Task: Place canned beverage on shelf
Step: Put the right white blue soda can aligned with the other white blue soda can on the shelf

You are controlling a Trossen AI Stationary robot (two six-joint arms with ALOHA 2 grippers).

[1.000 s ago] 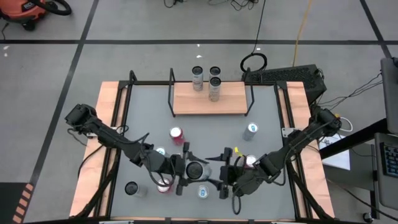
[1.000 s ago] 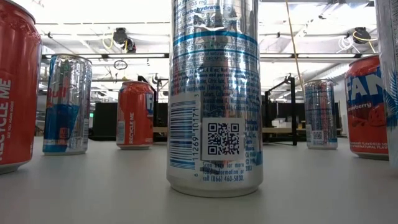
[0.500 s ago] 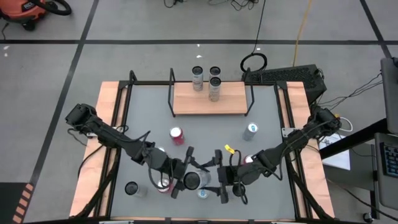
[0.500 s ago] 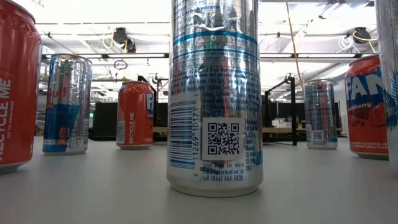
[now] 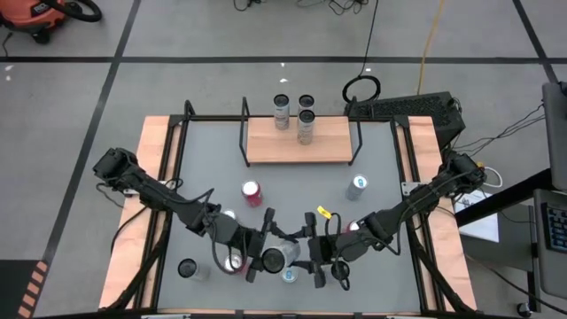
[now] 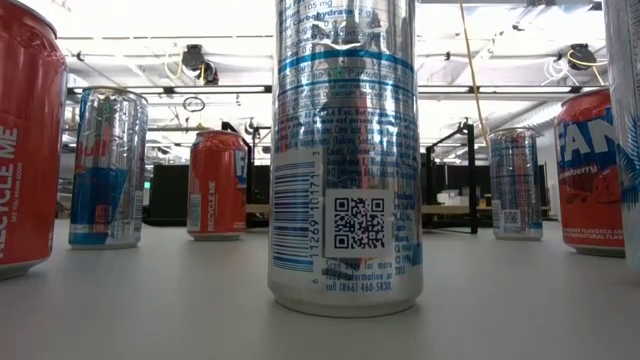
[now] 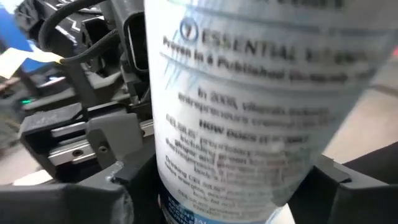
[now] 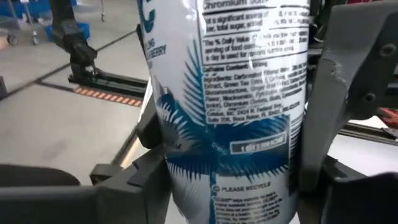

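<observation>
A white and blue beverage can [image 5: 277,257] hangs above the near middle of the table between my two grippers. My left gripper [image 5: 266,252] is opening around it from the left, and my right gripper [image 5: 306,252] is shut on it from the right. The can [image 7: 249,106] leans in the left wrist view and stands nearly upright [image 8: 242,106] in the right wrist view. The shelf [image 5: 299,142], a light-wood board with black rod frames, stands at the far middle with three cans [image 5: 306,124] at its far edge. My left gripper has the can's side wall [image 7: 168,180] between its two fingers [image 7: 124,186], coming level from the table's left. The can is lifted clear of the table and leans in the hold. My right gripper has the same can between its two fingers [image 8: 326,124], which lie against opposite sides of the wall [image 8: 180,168], low on the can. It comes level from the table's right.
Loose cans stand on the grey table: a red one [image 5: 252,191], a silver one [image 5: 356,186], a blue-topped one [image 5: 288,276] under the grippers, a red one [image 5: 235,264], a dark one [image 5: 187,268]. In the low view a tall silver can [image 6: 345,150] stands closest.
My right gripper has swung toward the table's left and turned, bringing its fingers around the can in my left gripper. My left gripper has rolled a little, and the can's top has shifted slightly toward the near edge. The can stays lifted.
</observation>
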